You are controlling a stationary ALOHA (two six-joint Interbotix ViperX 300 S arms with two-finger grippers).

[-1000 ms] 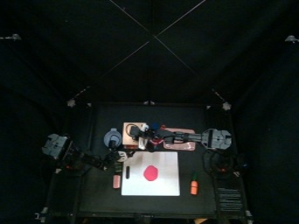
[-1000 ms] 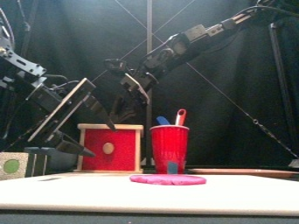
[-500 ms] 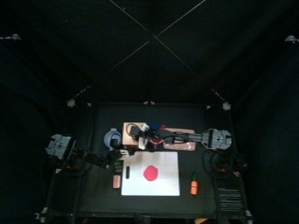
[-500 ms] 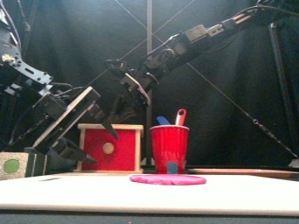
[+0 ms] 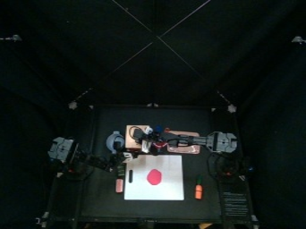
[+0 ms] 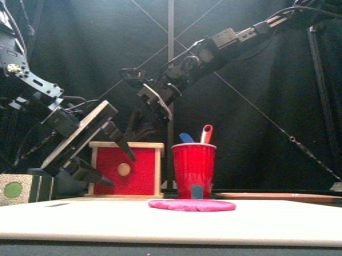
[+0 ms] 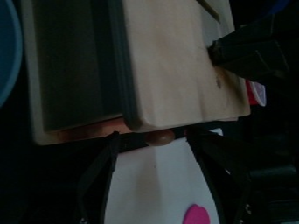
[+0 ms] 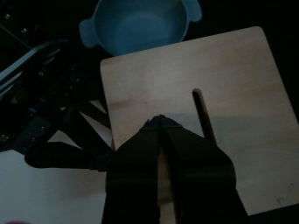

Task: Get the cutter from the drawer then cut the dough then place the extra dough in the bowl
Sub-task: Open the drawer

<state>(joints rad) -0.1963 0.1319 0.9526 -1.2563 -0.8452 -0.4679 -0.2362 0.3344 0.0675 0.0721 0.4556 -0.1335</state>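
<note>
Pinning wooden box [image 8: 228,79] from above with clenched right hand [image 8: 163,125], facing red drawer front [image 6: 123,170] dead ahead with released left hand [image 7: 151,140].

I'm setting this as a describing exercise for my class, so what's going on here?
The right gripper rests, jaws together, on top of the wooden box, seemingly steadying it. The left gripper is open at the red drawer front, which looks shut; no cutter shows. The red dough lies uncut on the white board, with the bowl beside the box.
</note>
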